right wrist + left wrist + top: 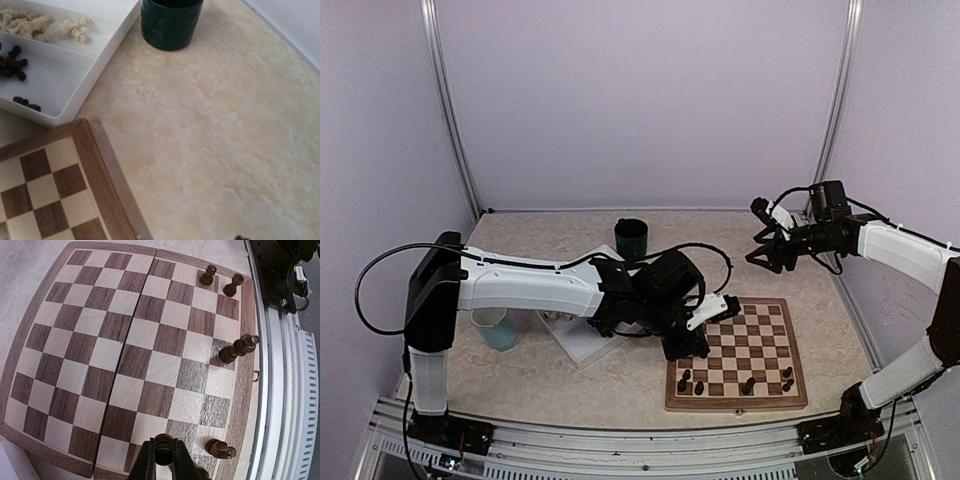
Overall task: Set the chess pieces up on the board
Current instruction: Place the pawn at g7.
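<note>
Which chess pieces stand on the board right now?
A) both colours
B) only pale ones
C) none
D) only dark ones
D: the pieces standing on the board are all dark brown, while the pale ones lie in the white tray.

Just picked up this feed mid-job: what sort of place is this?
Probably a lab test enclosure: plain pale walls, a metal frame post, and an aluminium mounting rail along the front.
</note>
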{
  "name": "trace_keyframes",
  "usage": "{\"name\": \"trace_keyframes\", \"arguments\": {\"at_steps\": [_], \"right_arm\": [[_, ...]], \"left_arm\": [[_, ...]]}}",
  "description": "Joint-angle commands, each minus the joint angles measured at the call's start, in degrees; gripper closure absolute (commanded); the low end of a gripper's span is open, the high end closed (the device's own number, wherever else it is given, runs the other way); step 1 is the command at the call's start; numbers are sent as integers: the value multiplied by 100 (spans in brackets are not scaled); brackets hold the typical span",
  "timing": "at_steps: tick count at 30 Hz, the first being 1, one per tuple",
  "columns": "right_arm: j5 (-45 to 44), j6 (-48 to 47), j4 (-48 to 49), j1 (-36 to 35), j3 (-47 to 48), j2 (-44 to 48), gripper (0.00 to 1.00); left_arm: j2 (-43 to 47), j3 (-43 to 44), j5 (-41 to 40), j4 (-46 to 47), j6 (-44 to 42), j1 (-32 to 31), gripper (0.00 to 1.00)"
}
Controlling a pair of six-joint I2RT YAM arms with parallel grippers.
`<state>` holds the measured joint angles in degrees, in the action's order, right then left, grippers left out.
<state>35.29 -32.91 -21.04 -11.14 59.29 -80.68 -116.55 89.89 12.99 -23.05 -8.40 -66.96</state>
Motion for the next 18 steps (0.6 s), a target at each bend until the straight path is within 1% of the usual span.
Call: {"name": "trace_keyframes", "arguments": {"at_steps": [1, 18], "right_arm": [[14, -63, 64, -11, -64, -18, 37], [99, -137, -66, -13, -11, -206, 37]], "left_arm": [[-177, 297, -63, -395, -240, -60, 92], [-626, 591, 44, -624, -355, -247, 91]]}}
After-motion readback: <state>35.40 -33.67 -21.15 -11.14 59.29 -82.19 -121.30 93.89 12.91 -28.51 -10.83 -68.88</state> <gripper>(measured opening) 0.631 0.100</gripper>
